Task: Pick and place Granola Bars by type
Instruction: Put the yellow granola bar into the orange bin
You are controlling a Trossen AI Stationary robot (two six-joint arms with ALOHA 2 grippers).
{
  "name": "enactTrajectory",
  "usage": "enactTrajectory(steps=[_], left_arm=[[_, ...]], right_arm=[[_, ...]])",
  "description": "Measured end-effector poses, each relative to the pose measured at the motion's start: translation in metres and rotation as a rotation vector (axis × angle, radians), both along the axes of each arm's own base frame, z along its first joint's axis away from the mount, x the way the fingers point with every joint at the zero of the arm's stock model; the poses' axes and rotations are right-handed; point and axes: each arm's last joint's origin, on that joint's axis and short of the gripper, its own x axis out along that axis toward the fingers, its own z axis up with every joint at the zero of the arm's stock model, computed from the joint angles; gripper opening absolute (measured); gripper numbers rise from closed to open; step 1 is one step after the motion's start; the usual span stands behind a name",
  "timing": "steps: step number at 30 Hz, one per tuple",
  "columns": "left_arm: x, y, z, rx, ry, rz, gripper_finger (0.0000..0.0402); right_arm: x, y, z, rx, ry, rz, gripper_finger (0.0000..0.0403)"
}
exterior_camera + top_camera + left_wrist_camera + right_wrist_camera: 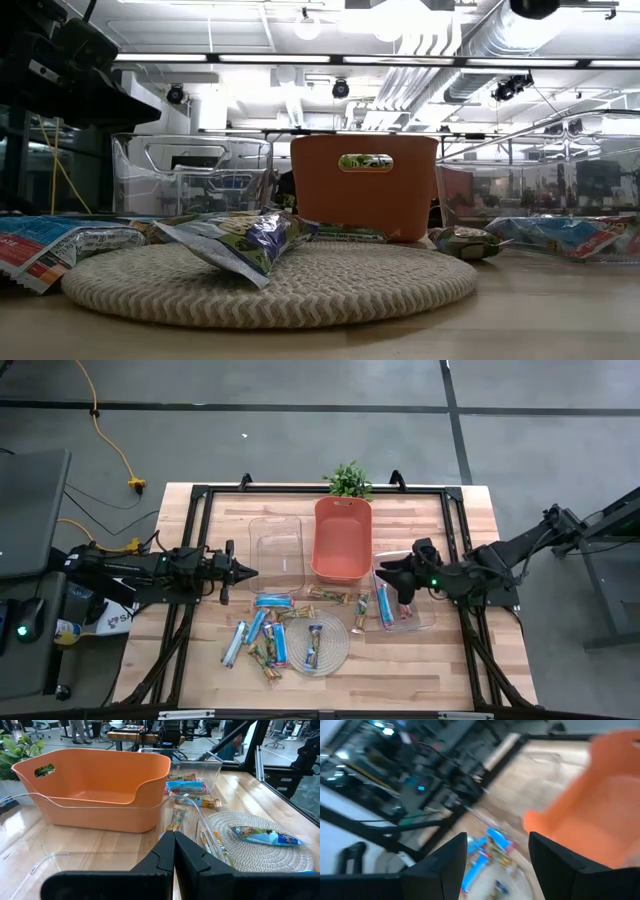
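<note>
Bare wood lies near the table's front edge; the orange bin, clear bins and perhaps scattered Granola Bars crowd the middle.

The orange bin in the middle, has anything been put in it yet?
Empty. The left wrist view looks into the orange bin and shows only its bare floor; from above its inside is plain orange too.

1 camera looks straight down, 1 level across the table, 2 from the wrists; all show the orange bin.
</note>
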Motion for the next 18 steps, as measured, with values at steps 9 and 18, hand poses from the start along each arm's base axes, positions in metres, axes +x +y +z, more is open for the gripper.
enactTrajectory(steps=[9,18], left_arm=[[0.0,0.0,0.0,0.0,0.0,0.0,0.0001],[0.0,0.0,0.0,0.0,0.0,0.0,0.0001]], right_arm=[[0.005,0.003,0.02,-0.148,-0.144,0.062,0.0195],[0.016,0.009,0.014,-0.274,-0.111,0.13,0.0197]])
